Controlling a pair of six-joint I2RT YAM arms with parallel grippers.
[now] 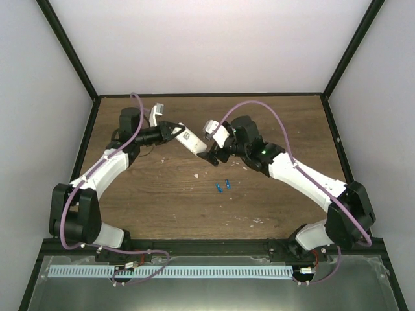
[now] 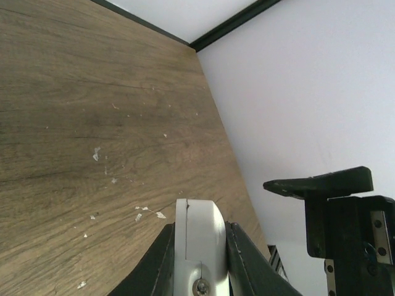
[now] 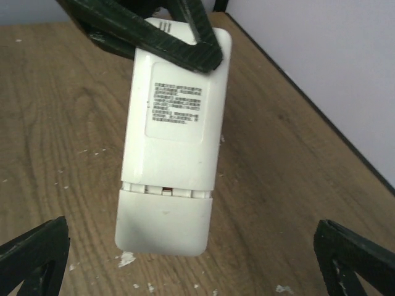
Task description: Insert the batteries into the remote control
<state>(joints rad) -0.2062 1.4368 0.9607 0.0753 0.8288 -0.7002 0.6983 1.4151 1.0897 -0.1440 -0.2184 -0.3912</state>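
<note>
The white remote control (image 1: 193, 144) is held above the table, back face up, by my left gripper (image 1: 176, 133), which is shut on its far end. In the right wrist view the remote (image 3: 176, 142) shows a label and a battery cover (image 3: 165, 225) on its near end, with a thin gap at the seam. My right gripper (image 1: 213, 155) is wide open, its fingertips (image 3: 34, 259) on either side of and below the remote's near end, touching nothing. Two blue batteries (image 1: 219, 188) (image 1: 227, 183) lie on the table to the right. The left wrist view shows the remote's edge (image 2: 200, 234) clamped between the jaws.
The wooden table (image 1: 162, 201) has small white flecks scattered on it. Black frame rails edge it, with white walls behind and at both sides. A black part of the right gripper (image 2: 321, 183) shows in the left wrist view.
</note>
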